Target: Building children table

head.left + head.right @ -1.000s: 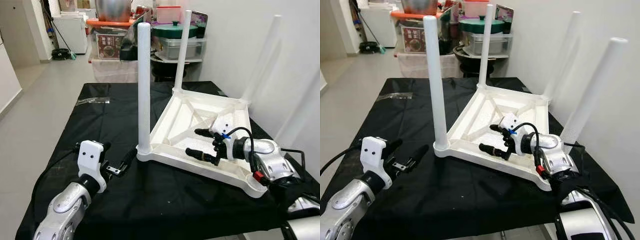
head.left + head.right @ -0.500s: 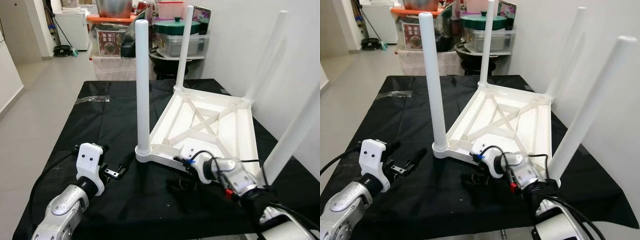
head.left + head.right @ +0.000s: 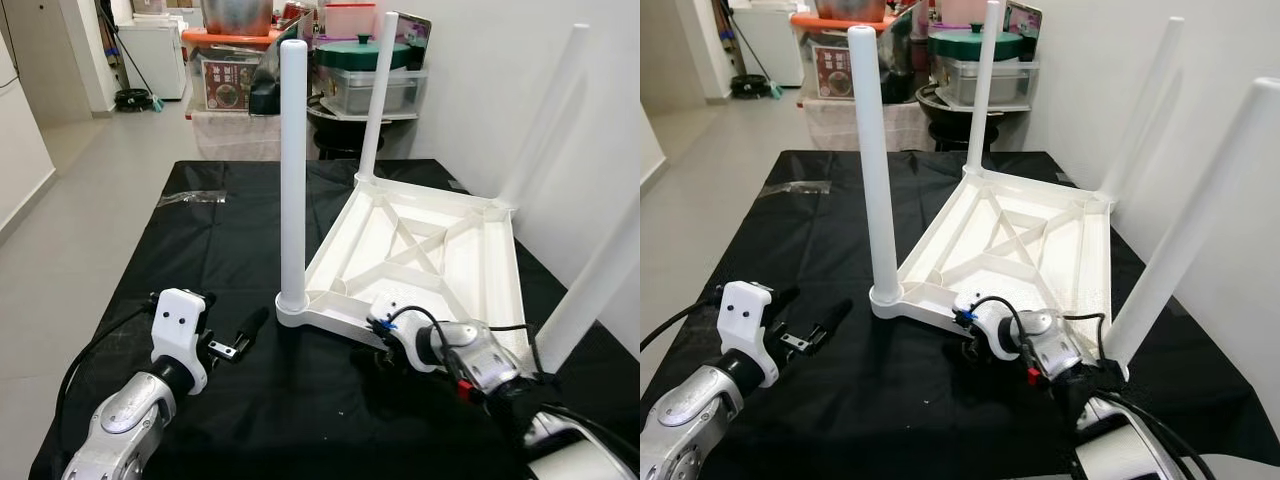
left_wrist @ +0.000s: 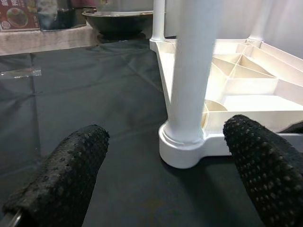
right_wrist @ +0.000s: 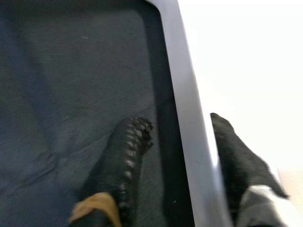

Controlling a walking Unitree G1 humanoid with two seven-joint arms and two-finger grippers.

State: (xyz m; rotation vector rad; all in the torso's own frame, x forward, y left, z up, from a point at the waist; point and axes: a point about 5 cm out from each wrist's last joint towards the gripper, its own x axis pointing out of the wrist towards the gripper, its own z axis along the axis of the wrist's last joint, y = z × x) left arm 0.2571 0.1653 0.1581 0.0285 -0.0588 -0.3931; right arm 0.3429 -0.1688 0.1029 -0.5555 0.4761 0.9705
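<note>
Right claw [image 3: 975, 345]: fingers straddle near rim of inverted children table [image 3: 1040, 235], not yet holding it, likely for flipping. Left claw [image 3: 235, 338]: wide, empty, table's corner leg [image 3: 293, 170] just ahead, on black-clothed counter [image 3: 200, 240].

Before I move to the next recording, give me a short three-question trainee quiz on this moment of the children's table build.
1. True or false: the white children's table lies upside down on the black cloth.
2. How many legs stand screwed in? A) two B) three C) four
3. The right gripper has its fingers astride the tabletop's near ____.

Key: 1 true; 2 C; 3 edge. The left gripper hovers open beside the nearest leg.
</note>
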